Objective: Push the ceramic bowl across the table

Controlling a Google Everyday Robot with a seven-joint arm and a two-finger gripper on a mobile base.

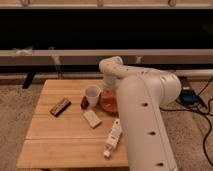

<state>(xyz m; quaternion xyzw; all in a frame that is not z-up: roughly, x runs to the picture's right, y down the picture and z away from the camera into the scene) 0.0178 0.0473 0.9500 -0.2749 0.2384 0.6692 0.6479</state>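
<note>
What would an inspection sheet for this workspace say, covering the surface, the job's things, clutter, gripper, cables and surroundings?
Surface: small table with a light wooden plank top.
Job's things: orange-red ceramic bowl toward the table's right side in the picture, close beside the cup, partly hidden by the arm.
Clutter: upright white cup; small dark red item; dark bar; white packet; white tube lying near the front edge.
Grippers: gripper lowered at the bowl; contact cannot be told.
Cables: black cables on the floor beyond the robot.
Surroundings: carpet; white rails against a dark background.
</note>
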